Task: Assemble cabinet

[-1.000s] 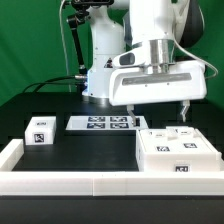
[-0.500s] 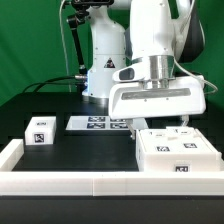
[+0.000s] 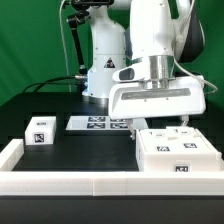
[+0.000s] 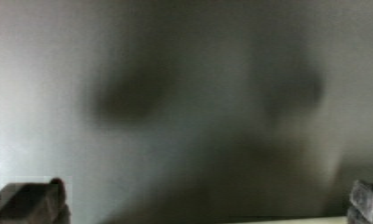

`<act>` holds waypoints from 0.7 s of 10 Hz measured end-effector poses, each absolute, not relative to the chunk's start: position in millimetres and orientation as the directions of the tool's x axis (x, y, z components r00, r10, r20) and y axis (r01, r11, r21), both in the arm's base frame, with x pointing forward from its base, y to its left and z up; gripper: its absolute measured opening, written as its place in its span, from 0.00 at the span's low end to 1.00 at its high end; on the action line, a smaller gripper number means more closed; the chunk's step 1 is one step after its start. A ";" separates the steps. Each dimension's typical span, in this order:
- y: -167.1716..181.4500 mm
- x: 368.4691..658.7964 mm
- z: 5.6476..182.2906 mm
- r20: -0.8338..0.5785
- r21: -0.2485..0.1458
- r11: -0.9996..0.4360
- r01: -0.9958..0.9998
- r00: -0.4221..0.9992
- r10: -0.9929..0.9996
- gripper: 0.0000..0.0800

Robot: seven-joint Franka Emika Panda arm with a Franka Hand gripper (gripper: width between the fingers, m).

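Note:
The cabinet body (image 3: 175, 155), a large white box with marker tags on top and front, lies at the exterior view's right near the front. My gripper (image 3: 158, 122) hangs just above its rear edge with the jaws spread wide and nothing between them. One fingertip (image 3: 131, 122) is off the body's left rear corner. In the wrist view the gripper (image 4: 201, 202) faces a blurred grey surface (image 4: 183, 100) very close up, with dark fingertips (image 4: 32, 200) at the two corners. A small white tagged block (image 3: 40, 131) sits apart at the left.
The marker board (image 3: 100, 123) lies flat behind the middle, left of the gripper. A low white wall (image 3: 90, 185) runs along the front and up the left side (image 3: 10, 152). The arm's base (image 3: 100, 70) stands at the back.
A second ago the gripper was higher; it has come down toward the cabinet body's rear edge. It is still moving slowly.

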State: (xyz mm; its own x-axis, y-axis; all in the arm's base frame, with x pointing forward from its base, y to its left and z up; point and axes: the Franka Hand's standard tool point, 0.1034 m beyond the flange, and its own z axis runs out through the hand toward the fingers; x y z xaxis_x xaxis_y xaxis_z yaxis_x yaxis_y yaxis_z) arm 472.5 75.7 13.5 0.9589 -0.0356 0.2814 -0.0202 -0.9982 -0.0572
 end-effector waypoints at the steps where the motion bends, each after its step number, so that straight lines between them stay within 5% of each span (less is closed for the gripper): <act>1: 76.6 476.0 9.9 0.281 -0.058 -0.998 -0.019 0.959 -0.034 1.00; 7: 80.0 498.4 6.5 0.303 -0.061 -0.998 -0.005 0.953 -0.024 1.00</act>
State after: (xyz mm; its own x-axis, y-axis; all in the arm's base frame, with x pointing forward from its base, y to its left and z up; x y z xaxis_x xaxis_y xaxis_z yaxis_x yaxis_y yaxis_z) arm 498.4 80.0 6.5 0.9526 -0.0237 0.3034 -0.0054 -0.9981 -0.0612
